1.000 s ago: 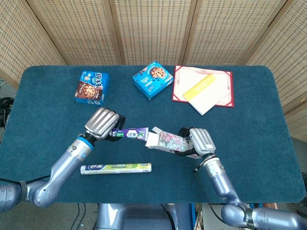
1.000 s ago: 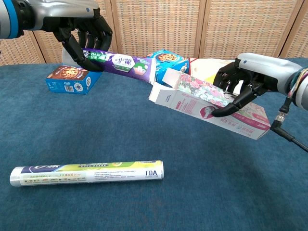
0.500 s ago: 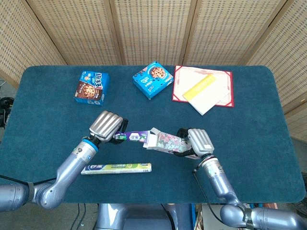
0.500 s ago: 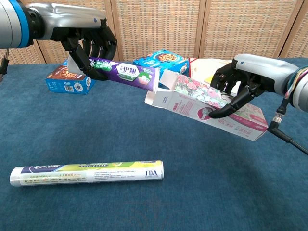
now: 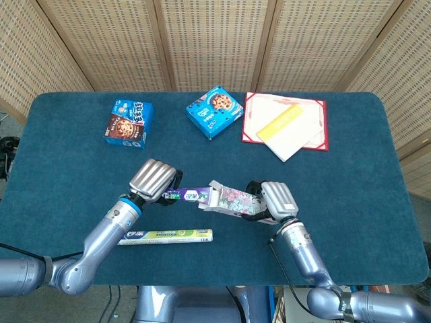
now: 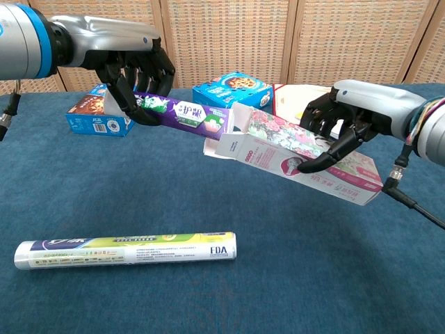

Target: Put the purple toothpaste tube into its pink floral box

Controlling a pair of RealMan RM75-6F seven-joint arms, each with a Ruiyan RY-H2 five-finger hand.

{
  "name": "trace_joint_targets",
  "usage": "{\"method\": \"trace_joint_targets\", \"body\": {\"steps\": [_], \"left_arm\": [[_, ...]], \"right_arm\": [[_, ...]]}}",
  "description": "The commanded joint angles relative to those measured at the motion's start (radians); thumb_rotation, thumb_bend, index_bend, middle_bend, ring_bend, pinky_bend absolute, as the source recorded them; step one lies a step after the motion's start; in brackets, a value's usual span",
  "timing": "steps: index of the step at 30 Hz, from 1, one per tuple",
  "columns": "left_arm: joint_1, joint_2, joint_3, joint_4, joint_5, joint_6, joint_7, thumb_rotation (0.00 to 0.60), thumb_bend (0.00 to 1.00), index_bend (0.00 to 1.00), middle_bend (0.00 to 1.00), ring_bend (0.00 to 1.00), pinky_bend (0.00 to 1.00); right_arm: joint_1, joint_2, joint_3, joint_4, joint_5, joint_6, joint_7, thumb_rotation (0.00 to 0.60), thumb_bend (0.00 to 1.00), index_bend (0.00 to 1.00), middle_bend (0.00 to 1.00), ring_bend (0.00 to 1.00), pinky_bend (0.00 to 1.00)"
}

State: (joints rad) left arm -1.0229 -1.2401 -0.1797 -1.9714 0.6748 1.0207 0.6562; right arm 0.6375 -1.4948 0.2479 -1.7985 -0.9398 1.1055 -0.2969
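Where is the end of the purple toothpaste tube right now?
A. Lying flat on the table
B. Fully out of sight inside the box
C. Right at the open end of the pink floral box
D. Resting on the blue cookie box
C: the left hand holds the purple toothpaste tube with its end at the open flaps of the pink floral box, which the right hand holds.

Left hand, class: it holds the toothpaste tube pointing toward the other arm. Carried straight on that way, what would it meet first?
Probably the open end of the floral box held by the right hand; the tube in the left hand already reaches its flaps, though depth is unclear.
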Motion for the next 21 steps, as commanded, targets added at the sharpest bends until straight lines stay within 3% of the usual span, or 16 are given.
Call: {"method": "trace_joint_targets", "body": {"steps": [1,21], "left_arm": [[-0.008,-0.013,0.004,0.005,-0.008,0.009,0.007,0.600,0.37,0.84,0.64,0.53,0.49],[-0.004,-0.096,0.008,0.038,0.065,0.068,-0.019,0.600,0.37,0.84,0.64,0.53,0.49]], "right_arm": [[0.002,0.000,0.000,-0.003,0.000,0.001,-0.001,0.600,0.12,0.58,0.53,0.43,0.53],[0.011,0.002,0.007,-0.033,0.019,-0.014,0.022,0.600,0.12,0.58,0.53,0.44,0.54]]}}
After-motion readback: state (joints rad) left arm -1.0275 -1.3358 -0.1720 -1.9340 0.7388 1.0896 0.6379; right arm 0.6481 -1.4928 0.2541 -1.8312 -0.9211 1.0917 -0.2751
